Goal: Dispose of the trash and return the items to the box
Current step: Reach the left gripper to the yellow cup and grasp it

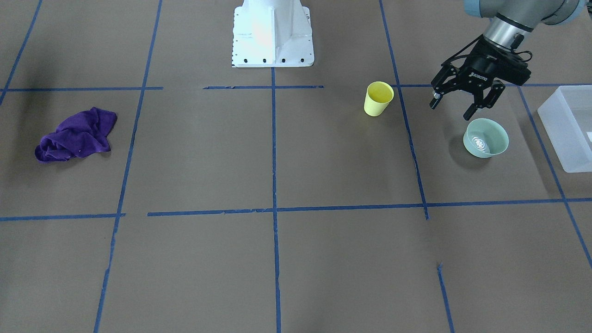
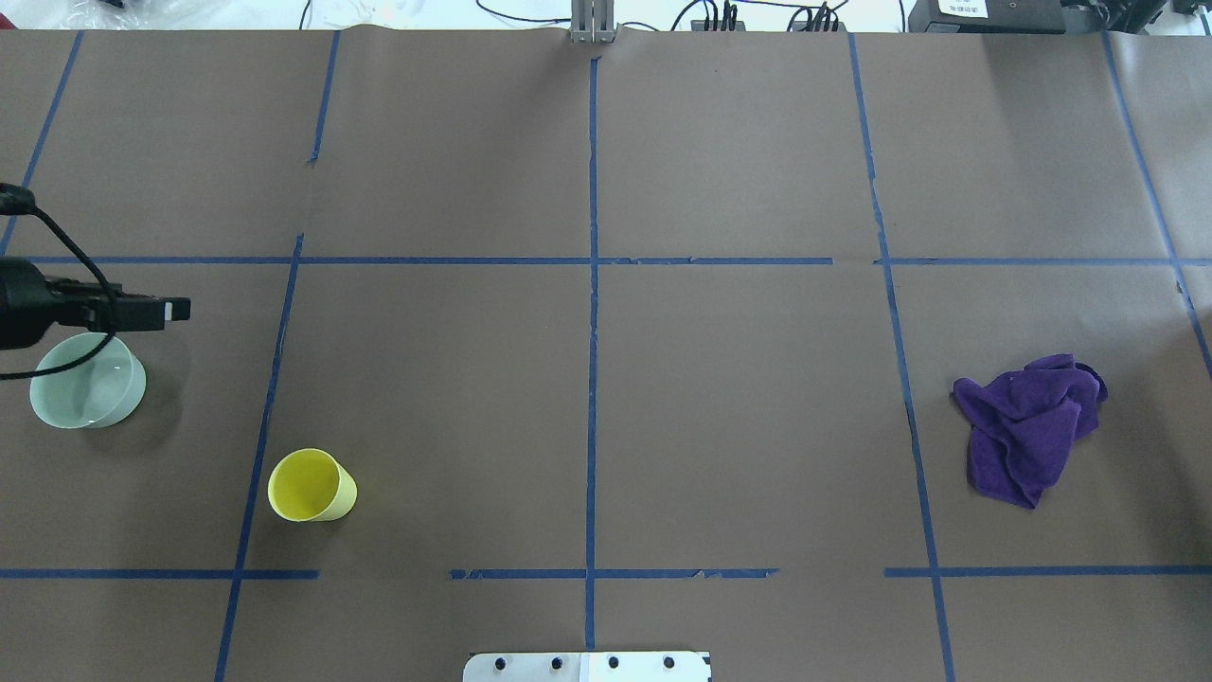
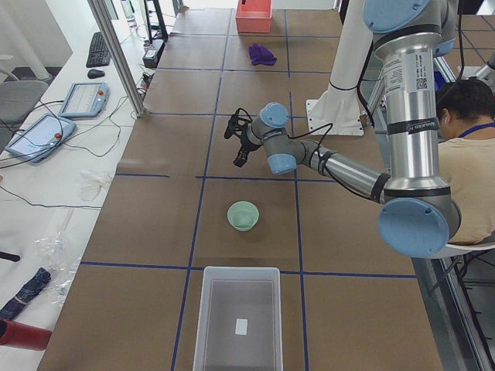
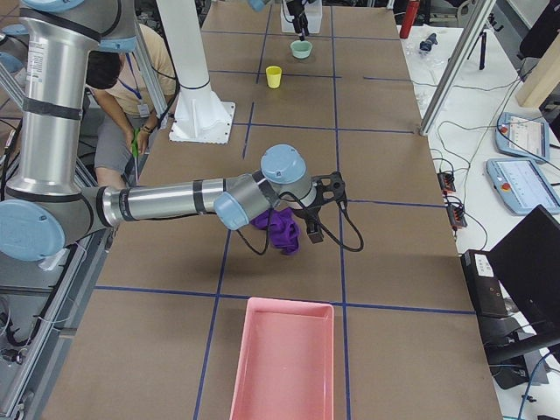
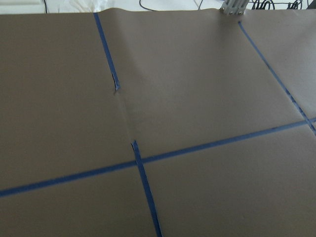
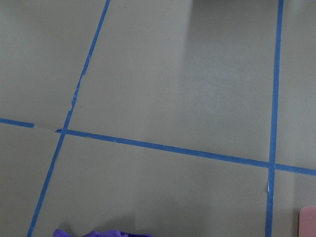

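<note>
The yellow cup stands upright on the table and also shows in the overhead view. The mint-green bowl sits upright beside the frosted white box, and shows in the overhead view and the exterior left view. My left gripper is open and empty. It hovers well above the table next to the bowl, on the robot's side of it, tilted. My right gripper shows only in the exterior right view, over the purple cloth; it is open and empty.
The crumpled purple cloth lies on the robot's right side of the table. A pink bin stands at the table's right end. The robot's white base is at the middle near edge.
</note>
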